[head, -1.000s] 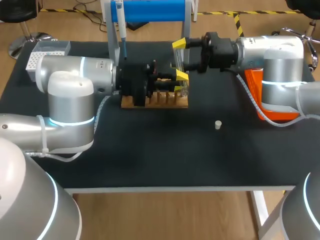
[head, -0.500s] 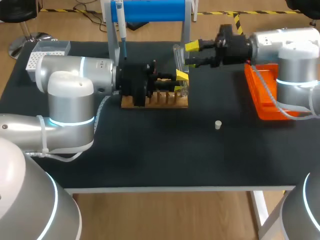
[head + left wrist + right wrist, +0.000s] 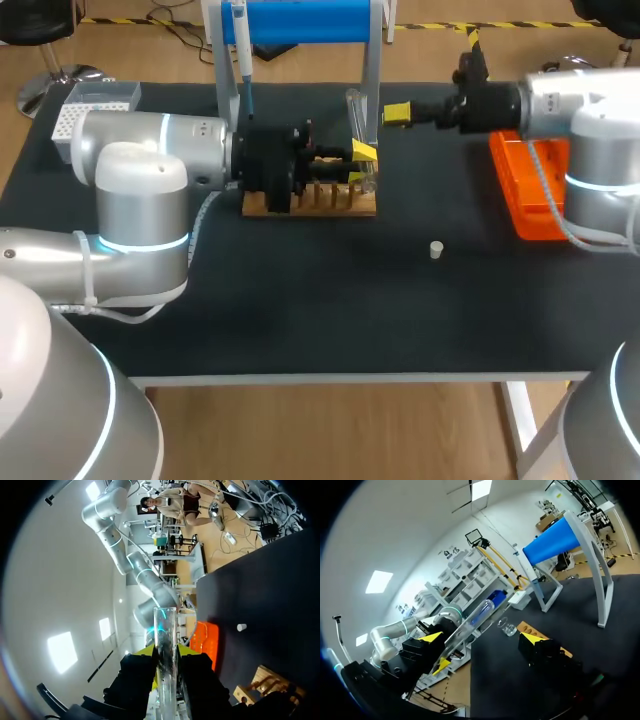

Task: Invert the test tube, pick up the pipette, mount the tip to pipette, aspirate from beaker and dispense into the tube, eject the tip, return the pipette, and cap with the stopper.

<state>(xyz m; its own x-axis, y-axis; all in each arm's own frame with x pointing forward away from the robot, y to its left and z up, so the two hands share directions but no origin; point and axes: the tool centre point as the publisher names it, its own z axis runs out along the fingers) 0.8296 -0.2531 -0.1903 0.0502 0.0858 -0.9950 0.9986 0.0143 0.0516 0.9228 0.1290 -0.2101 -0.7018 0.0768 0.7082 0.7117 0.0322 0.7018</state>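
Left end effector (image 3: 360, 156): pinched on the tube (image 3: 354, 108), which is held roughly level at the rack's (image 3: 325, 203) right end.
Right end effector (image 3: 397, 114): fingers spread, nothing gripped, just beside the tube.
Stopper (image 3: 436, 249): laid on the table (image 3: 300, 310), apart from the rack.
Pipette (image 3: 240, 45): hung on the stand (image 3: 300, 20).

Left gripper (image 3: 361, 154) reaches in level, fingers clamped on a tube (image 3: 165, 630). Right gripper (image 3: 397, 114) is level, fingers spread.

The clear test tube (image 3: 354, 112) was held roughly level above the wooden rack's (image 3: 310, 203) right end; the white stopper (image 3: 436, 249) lay farther right.
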